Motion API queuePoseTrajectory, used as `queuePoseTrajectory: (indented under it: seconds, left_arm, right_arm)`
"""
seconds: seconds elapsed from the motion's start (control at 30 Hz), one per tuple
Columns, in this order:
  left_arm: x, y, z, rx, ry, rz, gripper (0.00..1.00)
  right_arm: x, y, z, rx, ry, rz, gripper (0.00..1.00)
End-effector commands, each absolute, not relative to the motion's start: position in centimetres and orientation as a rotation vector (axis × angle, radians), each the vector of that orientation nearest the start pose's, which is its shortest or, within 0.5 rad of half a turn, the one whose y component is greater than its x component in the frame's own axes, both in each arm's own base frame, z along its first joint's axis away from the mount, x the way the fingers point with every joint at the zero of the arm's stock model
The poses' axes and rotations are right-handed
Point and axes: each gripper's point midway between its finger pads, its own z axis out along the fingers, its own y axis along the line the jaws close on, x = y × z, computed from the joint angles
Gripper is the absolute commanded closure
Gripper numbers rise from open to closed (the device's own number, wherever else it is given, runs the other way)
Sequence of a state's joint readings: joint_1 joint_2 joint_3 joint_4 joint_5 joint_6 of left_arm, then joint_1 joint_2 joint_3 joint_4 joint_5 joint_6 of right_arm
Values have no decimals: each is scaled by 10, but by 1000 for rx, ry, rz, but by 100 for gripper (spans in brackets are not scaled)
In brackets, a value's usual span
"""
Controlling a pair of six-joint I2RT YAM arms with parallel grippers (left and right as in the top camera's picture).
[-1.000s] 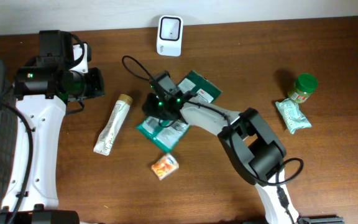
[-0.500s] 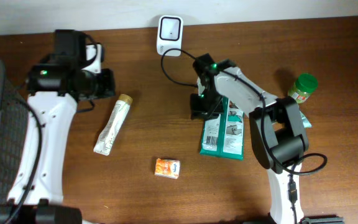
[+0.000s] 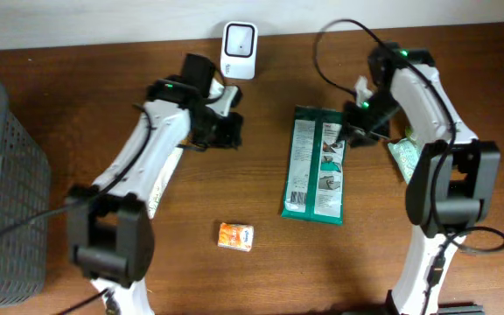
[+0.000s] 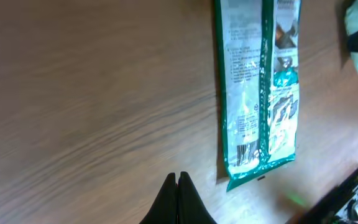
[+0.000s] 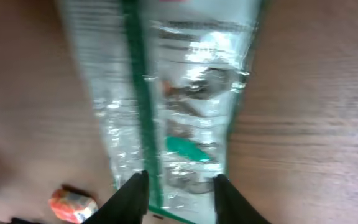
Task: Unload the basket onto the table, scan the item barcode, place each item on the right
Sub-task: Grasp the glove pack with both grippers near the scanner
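Your right end effector (image 5: 179, 180) hangs over the green and silver packet (image 3: 315, 166) with its fingers (image 5: 135, 196) spread. One short end of the packet shows between them. They do not touch the film. Your left end effector (image 4: 179, 180) is pressed together, holds nothing, and sits just beside the scanner (image 3: 239, 39), on the side toward the packet.

The packet lies flat on the tabletop (image 3: 366, 254), near the scanner, off toward the right arm's side, with its long axis pointing roughly away from the scanner. Its barcode (image 4: 247, 151) faces up, close to one short end.

Judging by the glare and wrinkles, expect thin glossy film: light, limp and slippery. It will probably sag or fold once lifted, and a curled face could spoil the read. Because it lies so flat, there is little for a finger to get under. A pinch straight down on the middle would likely just slide.

Take it at a short end, across the sealed edge where the film looks stiffest, and keep the pads off the barcode itself. Holding near the barcode end should keep that patch flatter when you turn it toward the scanner. Grip firmly, but crushing is a small worry here. Slipping and flopping are the likelier troubles.
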State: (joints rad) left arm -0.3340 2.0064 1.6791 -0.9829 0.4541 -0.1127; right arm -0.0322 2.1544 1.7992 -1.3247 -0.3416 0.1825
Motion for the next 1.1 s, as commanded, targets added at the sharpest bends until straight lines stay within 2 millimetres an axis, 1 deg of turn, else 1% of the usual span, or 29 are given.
queuePoseTrajectory:
  seconds: [0.0,0.07,0.17,0.2,0.3,0.33,0.43,0.5,0.53,0.6,0.67,0.7,0.73,0.77,0.83,0.9,1.0,1.03,1.07]
  left_arm:
    - [387,-237,82,474,2907,-817,100]
    - [388,-239,73,476,2919,-816,100]
    - [392,-233,70,475,2923,-756,100]
    - [392,-233,70,503,2911,-751,100]
    - [392,-233,70,611,2872,-741,100]
    - [392,-233,70,650,2858,-737,100]
    - [392,-233,70,670,2850,-735,100]
    - [392,-233,70,669,2850,-735,100]
    - [393,-233,70,668,2850,-735,100]
    - [393,-233,69,617,2871,-740,100]
    - [395,-234,64,525,2904,-748,100]
    - [396,-233,59,444,2934,-736,100]
    - [398,-229,53,321,2978,-709,100]
    - [399,-229,46,256,3001,-705,100]
    - [403,-235,34,146,3023,-752,100]
    - [405,-238,25,79,3036,-773,100]
    - [405,-241,11,19,3060,-799,100]
    - [404,-241,6,15,3073,-800,100]
    - [403,-241,2,12,3081,-798,100]
  right_arm:
    - [372,33,46,425,3250,563,72]
    - [361,35,29,442,3268,590,75]
    - [358,49,18,434,3247,695,78]
    - [360,55,15,415,3232,728,78]
    - [363,80,4,295,3207,747,77]
    - [365,93,0,199,3195,744,77]
    - [370,120,-2,11,3157,739,77]
    - [372,133,-2,-43,3139,738,77]
    - [372,137,-2,-36,3140,739,76]
    - [373,140,2,-26,3132,779,68]
    - [375,140,8,3,3116,853,64]
    - [376,140,11,17,3107,886,64]
    - [378,140,15,37,3089,941,64]
    - [380,139,18,73,3076,986,64]
    - [381,132,19,149,3077,1003,63]
    - [382,127,19,171,3077,1003,63]
    - [373,116,20,237,3114,1016,64]
    - [372,115,22,199,3103,1047,67]
    - [372,115,25,134,3078,1094,67]
